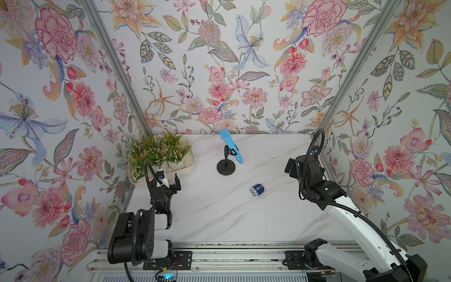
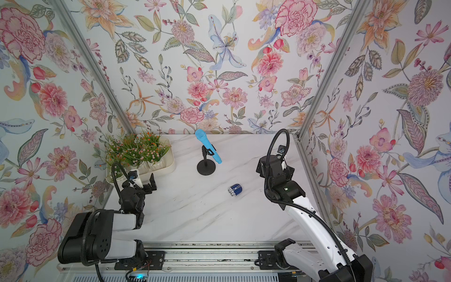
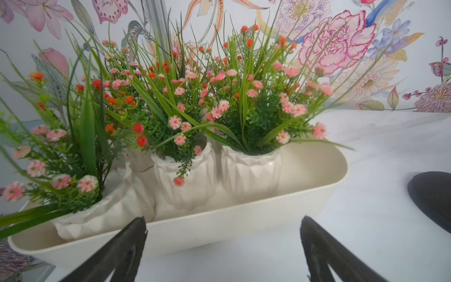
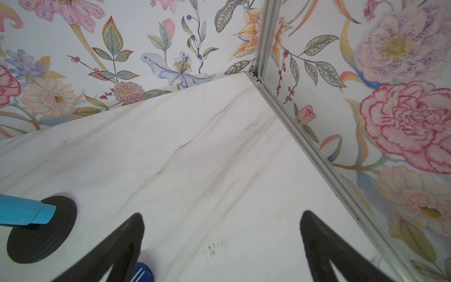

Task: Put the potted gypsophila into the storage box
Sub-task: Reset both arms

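Black left pincer (image 3: 223,219) agape, ribbed potted gypsophila (image 3: 249,171), smooth storage box (image 3: 312,195)

Three walls enclosed the bench: back wall (image 1: 219,73), left wall (image 1: 48,122), right wall (image 1: 402,109). All were papered alike: pale grey-white ground, large painted flowers in pink, orange, lilac and blue, grey-green leaves. An aluminium left post (image 1: 118,70) ran up the back left corner and a matching right post (image 1: 353,66) up the back right; an aluminium strip continued along the foot of the right wall. The table top (image 1: 256,219) was white marble pattern, grey-brown veins running diagonally, with a few small dark scuffs. Light was even and diffuse. Shadows were faint and soft-edged.
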Tool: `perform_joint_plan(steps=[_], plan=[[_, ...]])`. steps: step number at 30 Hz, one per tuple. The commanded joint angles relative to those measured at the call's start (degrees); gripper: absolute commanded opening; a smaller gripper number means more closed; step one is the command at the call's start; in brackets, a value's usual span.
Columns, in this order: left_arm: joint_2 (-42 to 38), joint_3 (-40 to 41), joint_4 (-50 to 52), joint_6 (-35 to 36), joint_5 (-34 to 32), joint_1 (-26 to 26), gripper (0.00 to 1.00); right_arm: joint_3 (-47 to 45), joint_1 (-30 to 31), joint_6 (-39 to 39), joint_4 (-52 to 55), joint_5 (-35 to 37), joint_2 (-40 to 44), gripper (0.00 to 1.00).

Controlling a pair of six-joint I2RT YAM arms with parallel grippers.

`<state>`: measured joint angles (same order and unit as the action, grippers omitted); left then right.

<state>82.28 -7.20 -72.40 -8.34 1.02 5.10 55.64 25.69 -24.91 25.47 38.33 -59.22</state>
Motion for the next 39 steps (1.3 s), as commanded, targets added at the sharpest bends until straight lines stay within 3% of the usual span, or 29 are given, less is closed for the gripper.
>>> perform_joint_plan(steps=[1,4,9,13,22,24,31,39], plan=[[3.7,2.8,-17.3,3.7,-1.9,-1.3,1.0,-1.5,0.3,3.3,-1.7,3.9,0.1,1.0],[7.9,2.0,-20.2,4.5,-3.1,-2.1,1.0,-2.4,0.3,6.1,-2.7,4.0,-1.8,1.0],[7.9,-1.5,-12.3,4.9,-6.7,-3.6,1.0,-5.3,0.2,9.6,-6.9,7.4,-4.5,1.0],[8.0,-1.7,-11.2,5.6,-8.9,-4.5,1.0,-13.3,-1.7,12.2,-17.4,5.3,-2.4,1.0],[7.9,-1.7,-11.3,5.9,-10.8,-5.2,1.0,-34.3,-14.1,18.9,-51.6,-4.8,1.7,1.0],[7.9,-1.7,-11.7,5.8,-13.7,-5.8,1.0,-35.9,-15.6,19.5,-56.1,-7.2,-0.9,1.0],[7.9,-1.7,-11.9,5.9,-14.6,-6.1,1.0,-42.1,-18.5,22.6,-81.1,-14.0,-16.0,1.0],[7.9,-1.7,-12.0,6.0,-15.0,-6.3,1.0,-43.5,-19.2,27.8,-96.1,-20.6,-27.5,1.0]])
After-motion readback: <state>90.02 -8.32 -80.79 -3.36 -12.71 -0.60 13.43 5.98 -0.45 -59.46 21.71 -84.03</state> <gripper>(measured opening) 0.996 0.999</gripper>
